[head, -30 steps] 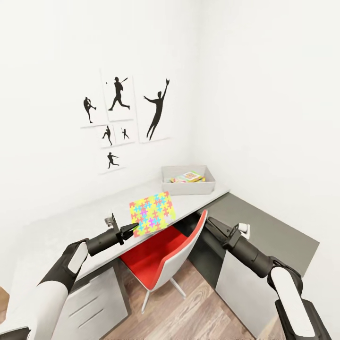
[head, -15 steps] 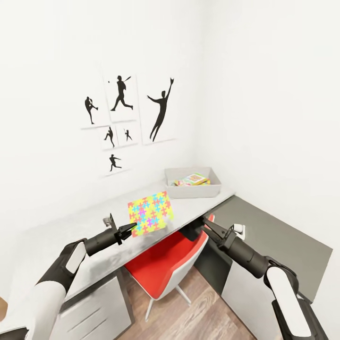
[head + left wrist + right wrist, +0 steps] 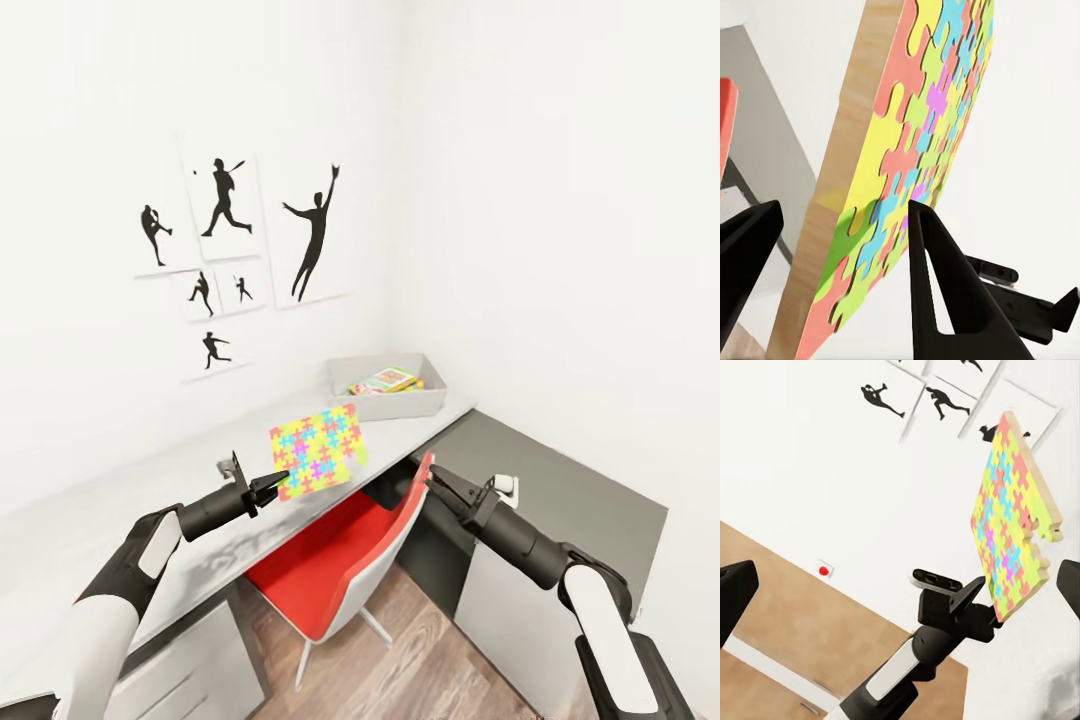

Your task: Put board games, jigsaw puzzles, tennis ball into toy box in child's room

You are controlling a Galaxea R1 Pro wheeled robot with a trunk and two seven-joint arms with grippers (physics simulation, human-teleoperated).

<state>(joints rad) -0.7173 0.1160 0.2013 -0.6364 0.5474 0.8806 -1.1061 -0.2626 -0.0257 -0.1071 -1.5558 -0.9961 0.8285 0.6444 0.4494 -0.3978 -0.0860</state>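
Jigsaw puzzle (image 3: 317, 451): a flat board of multicoloured interlocking pieces in yellow, blue, pink, orange and green, with a pale wooden edge. It is held in the air over the front edge of the table (image 3: 120, 500), clear of the surface and tilted upward, by the left gripper (image 3: 283, 482), which is clamped on its lower corner. In the left wrist view the board (image 3: 896, 172) is seen gripped between the two black fingers (image 3: 937, 285), one on each face. In the right wrist view the same board (image 3: 1014, 521) and the left arm holding it are seen from the side.

Toy box (image 3: 388, 385): a grey, open, rectangular bin placed at the far end of the table, near the corner of the room. A brightly printed flat box (image 3: 388, 379) is seen lying inside it; what it is cannot be read at this size. The box is well apart from the held puzzle.

Right gripper (image 3: 438, 478): extended forward beside the back of the chair, nothing held; the fingertips appear parted at the edges of the right wrist view.

Chair (image 3: 330, 570): red seat, white shell, pushed partly under the table.

Wall pictures (image 3: 235, 250): a group of black silhouettes of ball players, mounted above the table.

Lower dark desk section (image 3: 560, 480): set at the right, adjoining the table.

Floor (image 3: 420, 660): wood planks.
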